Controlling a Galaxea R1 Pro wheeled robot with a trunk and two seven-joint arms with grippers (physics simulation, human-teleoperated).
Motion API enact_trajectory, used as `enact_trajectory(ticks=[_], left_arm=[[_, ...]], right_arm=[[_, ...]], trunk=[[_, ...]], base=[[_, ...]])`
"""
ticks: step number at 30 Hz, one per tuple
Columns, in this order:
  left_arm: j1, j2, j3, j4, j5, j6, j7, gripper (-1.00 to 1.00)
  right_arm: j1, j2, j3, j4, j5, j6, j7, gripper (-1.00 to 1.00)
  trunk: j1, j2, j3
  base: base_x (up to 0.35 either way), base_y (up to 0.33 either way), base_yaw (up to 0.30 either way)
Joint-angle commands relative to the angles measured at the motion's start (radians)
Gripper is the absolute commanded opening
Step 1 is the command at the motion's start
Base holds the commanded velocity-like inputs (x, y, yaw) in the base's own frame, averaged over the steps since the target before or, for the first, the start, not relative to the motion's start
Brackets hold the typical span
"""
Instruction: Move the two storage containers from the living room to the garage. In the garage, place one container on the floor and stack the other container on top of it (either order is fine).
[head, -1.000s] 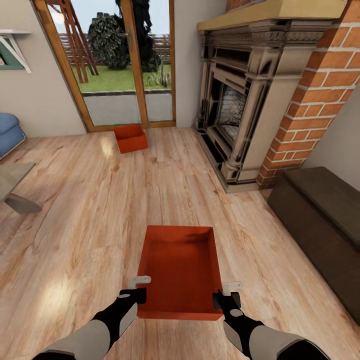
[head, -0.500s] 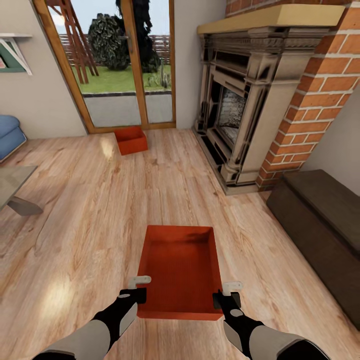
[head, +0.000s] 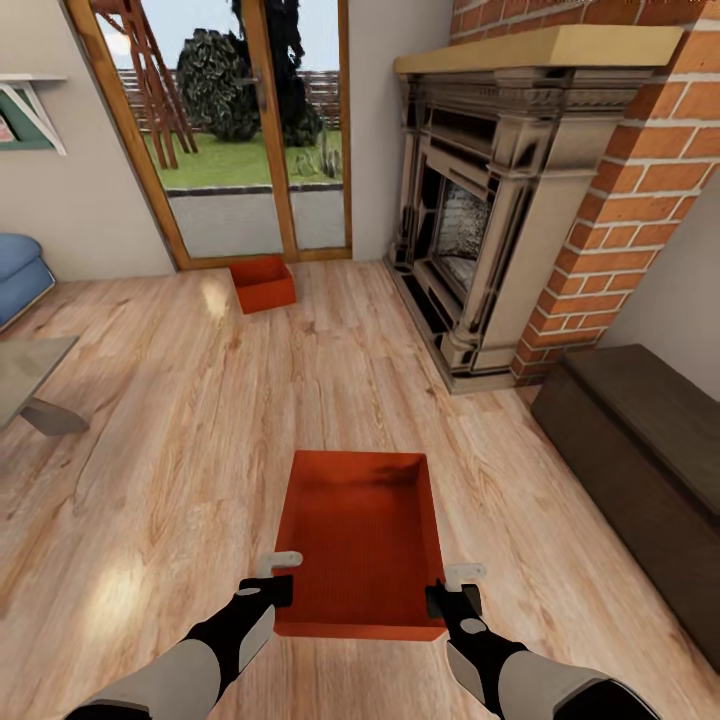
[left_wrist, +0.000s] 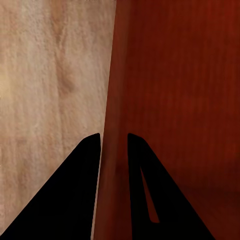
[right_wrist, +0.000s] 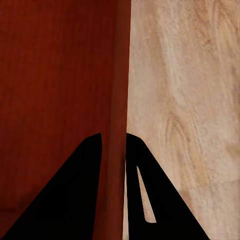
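Observation:
An orange-red storage container (head: 360, 540) hangs in front of me over the light wood planks of the living room. My left gripper (head: 280, 578) is shut on its left wall (left_wrist: 114, 125) and my right gripper (head: 450, 586) is shut on its right wall (right_wrist: 119, 115), a dark finger (left_wrist: 75, 190) on each side of the thin wall. The other storage container (head: 263, 283) rests on the planks by the glass doors (head: 245, 130), far ahead and slightly left.
A brick fireplace (head: 500, 200) with a dark carved surround stands ahead on the right. A dark brown low bench (head: 640, 440) runs along the right wall. A grey table corner (head: 30, 385) and the blue sofa (head: 20, 265) sit at the left.
The whole view has shifted slightly: the fireplace and far container sit a little differently in the picture. The held container and both grippers keep the same place in view.

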Motion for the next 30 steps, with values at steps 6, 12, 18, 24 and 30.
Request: enact_trajectory(ticks=[6,12,18,24,30], left_arm=[[0.000,0.006,0.017,-0.004,-0.011,0.007,0.013,-1.00],[0.000,0.007,0.018,-0.004,-0.011,0.007,0.013,-1.00],[0.000,0.007,0.019,-0.004,-0.011,0.007,0.013,-1.00],[0.000,0.007,0.019,-0.004,-0.011,0.007,0.013,-1.00],[0.000,0.006,0.018,-0.004,-0.011,0.007,0.012,-1.00]], right_arm=[[0.000,0.000,-0.018,0.002,-0.015,-0.004,-0.004,-1.00],[0.000,0.004,-0.018,0.002,-0.013,-0.004,-0.005,-1.00],[0.000,0.006,-0.018,0.002,-0.010,-0.003,-0.011,-1.00],[0.000,0.006,-0.018,0.002,-0.011,-0.003,-0.010,-1.00],[0.000,0.006,-0.018,0.002,-0.011,-0.003,-0.009,-1.00]], trunk=[[-0.023,0.042,0.018],[-0.046,0.084,0.037],[-0.069,0.126,0.056],[-0.092,0.168,0.075],[-0.115,0.210,0.093]], base=[[0.000,0.000,0.000],[0.000,0.000,0.000],[0.000,0.000,0.000],[0.000,0.000,0.000],[0.000,0.000,0.000]])
